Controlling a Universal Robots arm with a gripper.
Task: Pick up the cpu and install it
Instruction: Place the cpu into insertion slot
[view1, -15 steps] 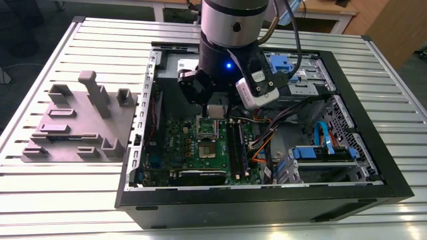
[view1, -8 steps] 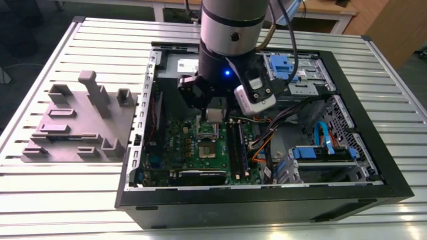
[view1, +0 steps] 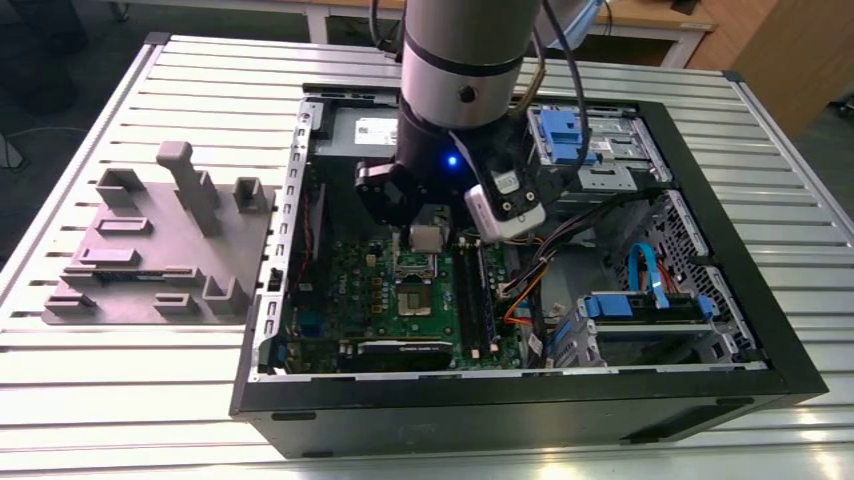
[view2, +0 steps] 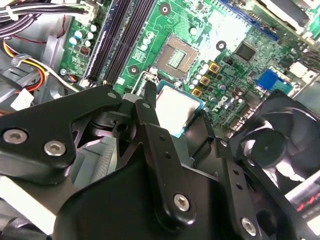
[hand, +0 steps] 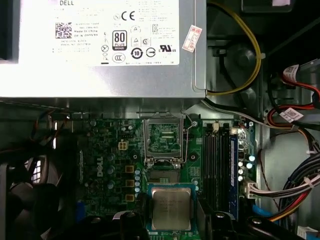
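Note:
The cpu is a small square chip with a pale silvery top, and it hangs just above the green motherboard inside the open computer case. My gripper is shut on it, with a black finger on each side. In the second wrist view the cpu sits between the black fingers of the gripper. The metal-framed socket lies open on the board a short way beyond the chip, also visible as the socket. In the exterior view the gripper holds the cpu over the socket.
The grey power-supply box borders the board beyond the socket. A black fan stands on one side of the socket, memory slots and cable bundles on the other. Blue drive brackets and a grey-purple fixture flank the case walls.

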